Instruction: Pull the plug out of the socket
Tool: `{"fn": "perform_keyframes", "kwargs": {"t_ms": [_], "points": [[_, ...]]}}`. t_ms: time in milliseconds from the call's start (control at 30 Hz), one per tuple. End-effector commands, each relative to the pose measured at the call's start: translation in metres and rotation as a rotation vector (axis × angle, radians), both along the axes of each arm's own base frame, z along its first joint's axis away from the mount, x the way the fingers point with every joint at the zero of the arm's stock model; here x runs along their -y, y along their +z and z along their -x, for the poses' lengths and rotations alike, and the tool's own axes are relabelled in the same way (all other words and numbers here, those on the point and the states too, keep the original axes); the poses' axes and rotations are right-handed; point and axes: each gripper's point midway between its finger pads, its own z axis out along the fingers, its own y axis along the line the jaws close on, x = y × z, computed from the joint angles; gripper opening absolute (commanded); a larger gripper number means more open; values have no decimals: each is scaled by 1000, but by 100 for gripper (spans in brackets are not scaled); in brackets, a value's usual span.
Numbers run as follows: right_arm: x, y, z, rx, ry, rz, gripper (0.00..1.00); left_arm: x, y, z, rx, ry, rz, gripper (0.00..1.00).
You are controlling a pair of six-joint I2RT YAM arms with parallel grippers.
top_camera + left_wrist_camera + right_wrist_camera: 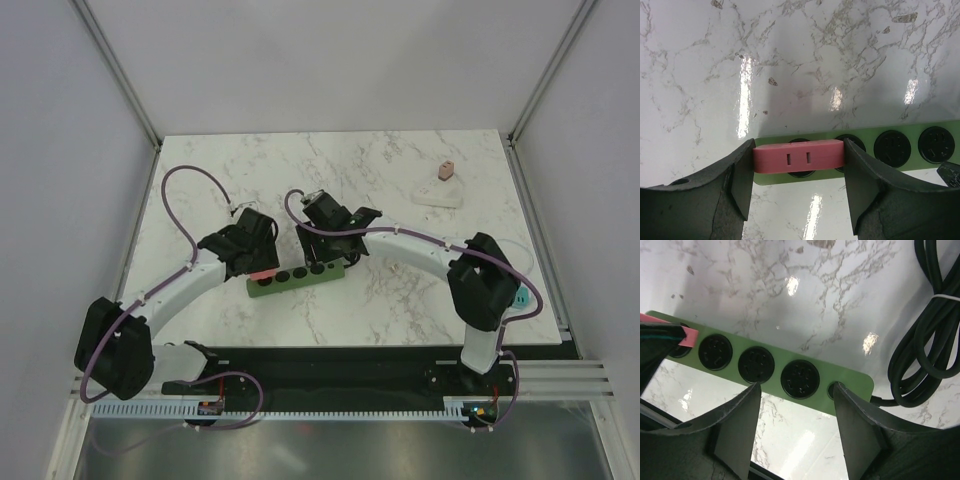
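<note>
a green strip [300,277] lies on the marble table [400,300], long axis running left to right, slightly tilted. the plug [262,273], a pink block, sits over the strip's left end.

left gripper [799,155]: pinching the plug. in the left wrist view both fingers [740,175] press flat against the short ends of the plug [799,156], one on each side. two slots show on the plug's face. the strip [900,150] runs behind it, with three bare sockets to the right of the plug. whether the pins sit in a socket cannot be told.

right gripper [796,395]: spread, holding nothing. in the right wrist view its fingers [740,420] stand apart over the near edge of the strip [770,365], close to the right end. three bare sockets lie in a row above the gap. the plug [687,335] shows at the far left of that view, partly hidden by a dark finger.

a black cable [925,340], coiled and tied with a white band, lies just beyond the strip's right end.

in the top view the right gripper [335,255] hangs over the strip's right half, near the left gripper [255,262]. a white base [438,193] carrying a small block [446,172] rests at the far right of the table, well apart from the strip.
</note>
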Motion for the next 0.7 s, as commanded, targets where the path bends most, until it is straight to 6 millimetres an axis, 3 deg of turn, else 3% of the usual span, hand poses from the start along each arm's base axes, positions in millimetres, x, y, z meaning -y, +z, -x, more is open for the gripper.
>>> {"fn": "perform_keyframes", "kwargs": {"t_ms": [0, 367, 667], "points": [[7, -9, 5, -37, -1, 60, 67, 5, 26, -23, 159, 104, 85, 2], [-4, -41, 11, -71, -15, 89, 49, 10, 28, -24, 181, 99, 113, 2], [1, -66, 26, -100, -20, 122, 45, 12, 28, -22, 178, 93, 123, 2]]}}
